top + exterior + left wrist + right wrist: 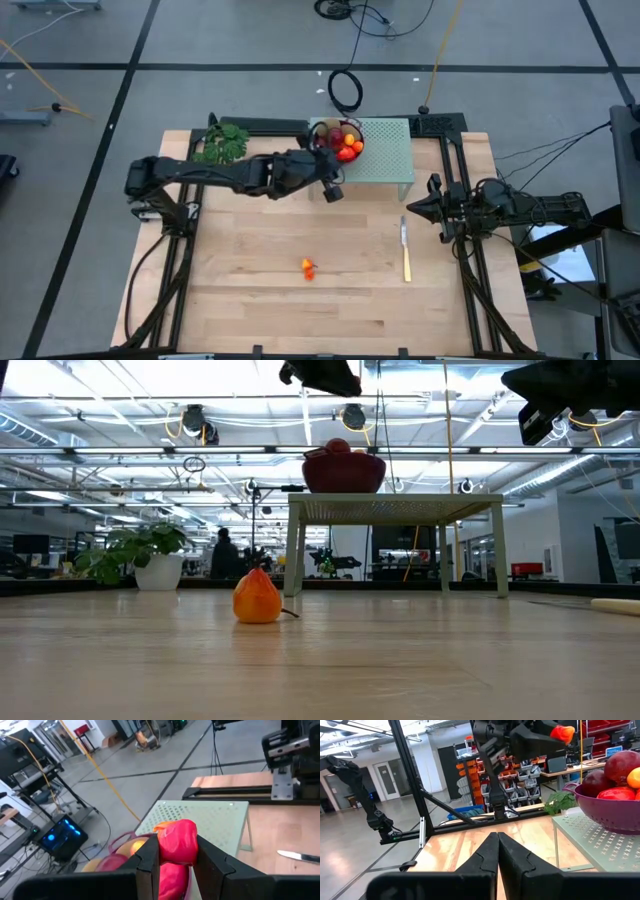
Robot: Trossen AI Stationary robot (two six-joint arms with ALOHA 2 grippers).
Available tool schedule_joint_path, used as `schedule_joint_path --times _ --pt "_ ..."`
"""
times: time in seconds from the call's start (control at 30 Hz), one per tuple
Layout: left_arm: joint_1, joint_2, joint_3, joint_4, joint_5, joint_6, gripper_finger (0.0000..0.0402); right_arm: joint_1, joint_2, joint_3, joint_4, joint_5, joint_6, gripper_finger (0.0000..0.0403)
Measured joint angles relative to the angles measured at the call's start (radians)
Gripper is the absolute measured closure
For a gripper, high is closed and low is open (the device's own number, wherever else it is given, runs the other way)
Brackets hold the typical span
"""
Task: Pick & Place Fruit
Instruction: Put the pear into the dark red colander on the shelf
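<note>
Between my left fingers sits a red-and-orange piece of fruit, clamped on both sides — my left gripper holds it in the air just beside the purple bowl. That bowl stands on a pale green perforated stand and already holds several pieces: dark red round ones, orange ones and something yellowish, all lying just beyond my fingertips in the left wrist view. I judge most of the job done; this piece has yet to go in the bowl, and one small orange fruit is left on the bare wood, well apart from either of my hands.

My right gripper waits at the table's right side with its fingers pressed together on nothing, the yellow-handled knife lying near its tips.

Underneath is a light wooden table in a black rail frame, with a green leafy bunch behind my left arm. Around it — grey floor marked with dark lines, loose cables, and beyond, an open workshop with shelving, strip lights and a person standing far off
</note>
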Motion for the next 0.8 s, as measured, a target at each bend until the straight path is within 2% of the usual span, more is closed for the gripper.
schedule_joint_path --times 0.23,0.47,0.8 --pt "0.032 0.008 0.005 -0.047 0.002 -0.019 0.0316 0.000 0.000 0.000 0.000 0.000 0.000 0.0403" --pt "0.069 0.021 0.005 -0.059 0.054 -0.049 0.0316 0.000 0.000 0.000 0.000 0.000 0.000 0.0403" --pt "0.074 0.023 0.005 -0.059 0.063 -0.048 0.0316 0.000 0.000 0.000 0.000 0.000 0.000 0.0403"
